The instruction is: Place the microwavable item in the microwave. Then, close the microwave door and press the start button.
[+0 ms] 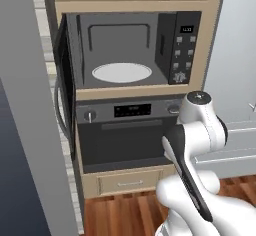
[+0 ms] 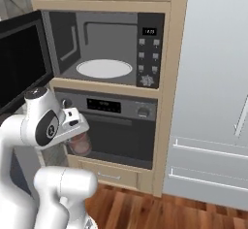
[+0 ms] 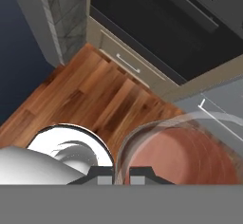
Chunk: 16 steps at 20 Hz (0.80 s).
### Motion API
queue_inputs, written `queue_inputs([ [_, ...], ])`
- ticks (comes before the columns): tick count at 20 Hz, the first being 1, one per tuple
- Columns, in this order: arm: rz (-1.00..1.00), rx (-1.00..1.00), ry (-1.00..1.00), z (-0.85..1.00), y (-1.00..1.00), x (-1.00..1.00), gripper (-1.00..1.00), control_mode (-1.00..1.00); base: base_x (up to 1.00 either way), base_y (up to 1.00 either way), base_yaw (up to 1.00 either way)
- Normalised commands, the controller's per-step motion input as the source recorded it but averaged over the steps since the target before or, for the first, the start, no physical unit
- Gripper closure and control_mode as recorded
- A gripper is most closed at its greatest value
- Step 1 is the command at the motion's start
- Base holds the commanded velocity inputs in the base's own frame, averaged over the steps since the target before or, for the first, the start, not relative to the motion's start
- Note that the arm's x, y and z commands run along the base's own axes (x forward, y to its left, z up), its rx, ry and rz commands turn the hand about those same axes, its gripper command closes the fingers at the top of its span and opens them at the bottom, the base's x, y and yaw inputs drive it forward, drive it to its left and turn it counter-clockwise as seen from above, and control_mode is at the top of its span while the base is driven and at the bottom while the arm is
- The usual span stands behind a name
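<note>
One cup (image 2: 80, 144) hangs in the claw (image 2: 77, 126), whose fingers are closed on its rim, low in front of the oven (image 2: 114, 131). Above, the microwave (image 2: 104, 46) stands with its door (image 2: 22, 58) swung wide and the turntable (image 2: 104, 68) bare. Lift the cup well clear of the sill before reaching in, keep it upright, and set it down centred on the turntable.

We are in a home kitchen: a dark grey built-in microwave (image 1: 132, 47) above a black wall oven with knobs (image 1: 127, 132), light wooden cabinetry (image 2: 172, 102), reddish wood-plank floor (image 3: 90, 99).
</note>
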Motion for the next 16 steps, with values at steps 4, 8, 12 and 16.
queue_inputs([
  [4, 0.00, 0.00, 0.00, 0.00, 0.00, 0.00, 1.00, 1.00, 0.20, 0.22, 0.06],
  [8, 0.00, 0.00, 0.00, 0.00, 0.00, 0.00, 1.00, 1.00, 0.47, 0.31, 0.03],
  [12, 0.00, 0.00, 0.00, 0.00, 0.00, 0.00, 1.00, 1.00, 0.38, 0.48, 0.00],
  [16, 0.00, 0.00, 0.00, 0.00, 0.00, 0.00, 1.00, 1.00, 0.31, 0.59, -0.07],
])
